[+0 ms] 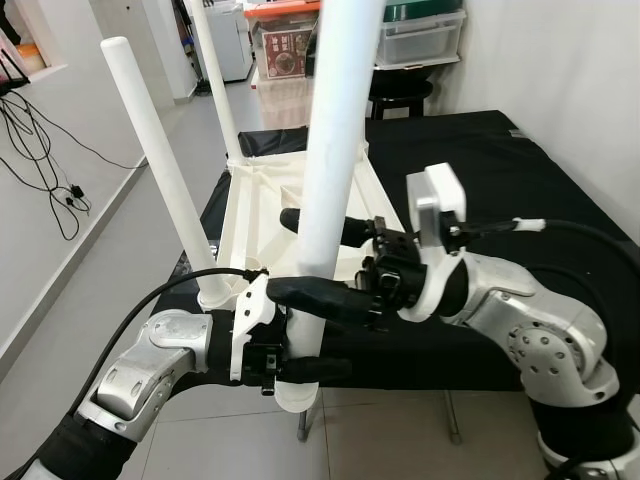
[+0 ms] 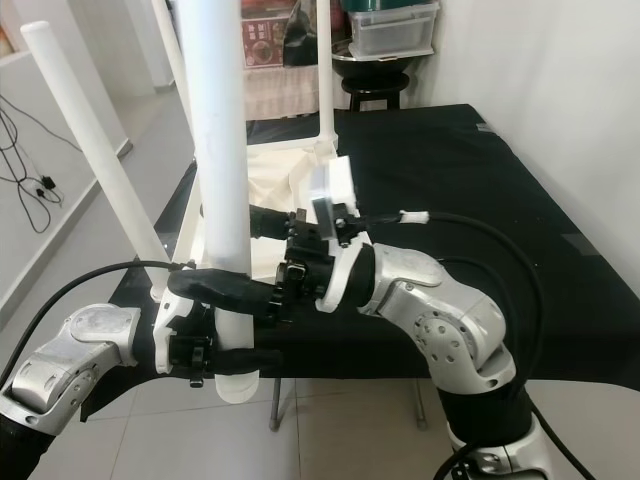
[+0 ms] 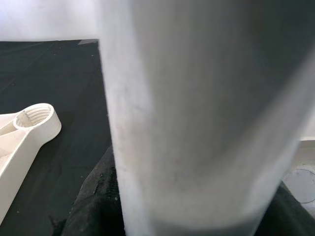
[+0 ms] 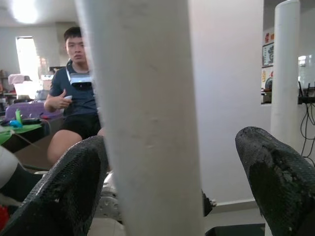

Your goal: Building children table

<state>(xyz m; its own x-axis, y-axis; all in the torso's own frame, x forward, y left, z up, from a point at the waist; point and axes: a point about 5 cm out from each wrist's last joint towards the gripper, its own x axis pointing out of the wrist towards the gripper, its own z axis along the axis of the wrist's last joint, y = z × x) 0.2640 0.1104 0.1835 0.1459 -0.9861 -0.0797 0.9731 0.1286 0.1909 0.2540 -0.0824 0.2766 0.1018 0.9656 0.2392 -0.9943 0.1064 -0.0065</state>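
Here the left gripper (image 1: pixel 300 368) clamps the table leg (image 1: pixel 335 150); the right gripper (image 1: pixel 318 262) straddles it, wide; keep it vertical while screwing.

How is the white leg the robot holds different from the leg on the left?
The held leg stands nearly upright between the left end effector and right end effector; the side leg leans, untouched. The side leg's foot sits in a corner of the table frame; the held leg's end hangs past it. Both are plain white tubes.
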